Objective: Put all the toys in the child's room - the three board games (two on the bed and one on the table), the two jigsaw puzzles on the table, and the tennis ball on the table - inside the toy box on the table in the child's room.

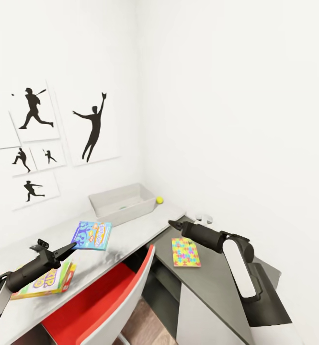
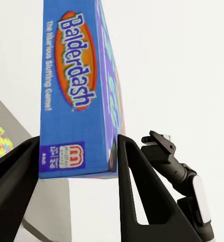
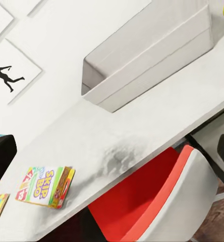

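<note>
On the light-grey table (image 1: 131, 235) in the corner of the white room sits the grey toy box (image 1: 123, 203), close to the wall. Just beside the toy box, on the side nearer the corner, lies the little yellow-green tennis ball (image 1: 159, 200).

Up above the table top, the left gripper (image 1: 72, 246) holds the blue board game (image 1: 92, 235). The two black fingers (image 2: 134, 171) squeeze the box from both sides, one on each flat face, and the box sticks out past the tips. The box is in the air, between the toy box and the near edge of the table. Big letters on its narrow side say "Balderdash".

Another board game (image 1: 45, 280), yellow, green and red, lies flat on the table under the left arm. It is well apart from the toy box.

On the lower dark-grey part of the table lies a jigsaw puzzle (image 1: 185, 252) with lots of bright pieces. The right gripper (image 1: 171, 223) hangs above the dark part, near the puzzle, and holds nothing. Its tips are wide apart, so the gripper is open.

A red-and-white chair (image 1: 109, 299) is tucked in at the table. Black pictures (image 1: 35, 111) of ball players hang on the wall.
</note>
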{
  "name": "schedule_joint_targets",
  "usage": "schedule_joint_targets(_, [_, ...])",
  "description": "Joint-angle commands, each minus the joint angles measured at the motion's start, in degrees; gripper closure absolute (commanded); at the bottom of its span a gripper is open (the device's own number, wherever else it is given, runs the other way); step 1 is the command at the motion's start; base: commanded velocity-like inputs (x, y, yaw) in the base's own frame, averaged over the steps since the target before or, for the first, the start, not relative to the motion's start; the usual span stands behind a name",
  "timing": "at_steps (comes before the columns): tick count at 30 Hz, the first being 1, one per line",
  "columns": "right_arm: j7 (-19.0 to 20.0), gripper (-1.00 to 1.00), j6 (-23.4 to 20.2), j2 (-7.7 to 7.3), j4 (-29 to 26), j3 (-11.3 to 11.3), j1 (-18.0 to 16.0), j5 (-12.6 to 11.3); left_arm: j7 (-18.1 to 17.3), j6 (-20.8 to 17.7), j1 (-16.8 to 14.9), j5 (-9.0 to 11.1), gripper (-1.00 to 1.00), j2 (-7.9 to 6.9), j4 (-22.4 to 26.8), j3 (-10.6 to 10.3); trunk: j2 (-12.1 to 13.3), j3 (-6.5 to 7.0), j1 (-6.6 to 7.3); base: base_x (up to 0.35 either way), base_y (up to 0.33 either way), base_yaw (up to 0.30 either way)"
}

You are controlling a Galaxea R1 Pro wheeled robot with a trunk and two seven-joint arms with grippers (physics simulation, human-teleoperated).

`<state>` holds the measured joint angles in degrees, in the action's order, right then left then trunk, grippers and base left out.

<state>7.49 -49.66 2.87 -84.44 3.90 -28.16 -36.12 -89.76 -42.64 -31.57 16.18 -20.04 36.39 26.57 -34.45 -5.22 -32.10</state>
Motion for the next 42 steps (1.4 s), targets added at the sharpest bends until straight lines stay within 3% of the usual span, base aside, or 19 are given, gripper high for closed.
schedule_joint_targets(1, [0.4, -1.0, -0.3, 0.03, 0.0, -0.1, -0.1, 0.4, -0.2, -0.6, -0.1, 0.0, 1.0, 0.0, 0.0, 0.0, -0.1, -0.11, -0.04, 0.19, 0.0, 0.066])
schedule_joint_targets(16, [0.4, -1.0, -0.2, 0.03, 0.0, 0.0, -0.1, 0.5, -0.2, -0.6, -0.1, 0.0, 1.0, 0.0, 0.0, 0.1, -0.1, -0.11, -0.04, 0.194, 0.0, 0.177])
schedule_joint_targets(42, [0.4, -1.0, -0.2, 0.02, 0.0, -0.1, -0.1, 0.4, -0.2, -0.5, -0.1, 0.0, 1.0, 0.0, 0.0, 0.0, -0.1, -0.11, -0.04, 0.155, 0.037, 0.006])
